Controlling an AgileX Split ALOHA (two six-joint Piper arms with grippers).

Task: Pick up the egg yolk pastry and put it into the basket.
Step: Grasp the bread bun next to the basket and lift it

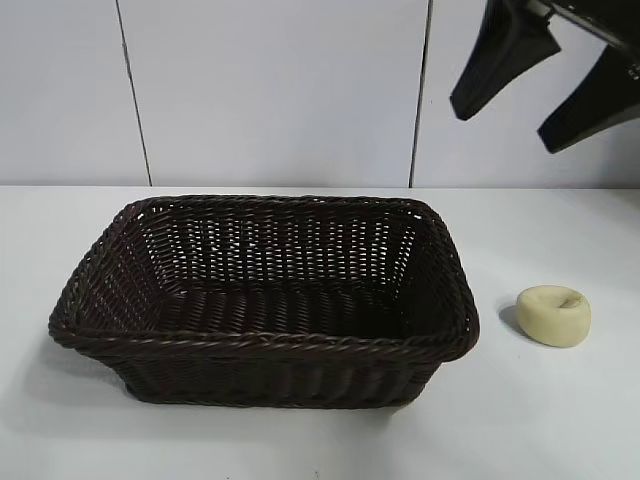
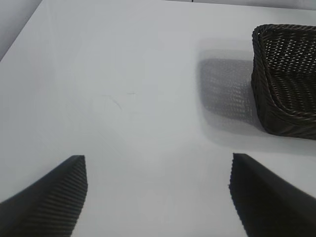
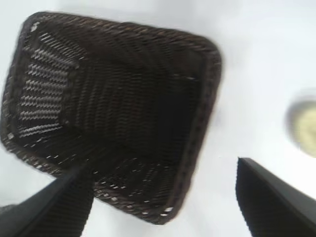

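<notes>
**Pastry was still on the table, and the basket wall sat right next to it**

The right gripper (image 1: 545, 95) hung high above the table, fingers spread wide, holding nothing. The egg yolk pastry (image 1: 554, 316) lay on the table (image 1: 560, 420) just beside the basket (image 1: 265, 345), outside it. My guess: coming down off-centre could've nudged the pastry away or clipped the rim. The left gripper (image 2: 158, 197) was wide open and empty too, parked off to the side.

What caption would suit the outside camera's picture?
An empty wicker basket sits on a white table, a small yellow pastry beside it, the right gripper open above.
</notes>
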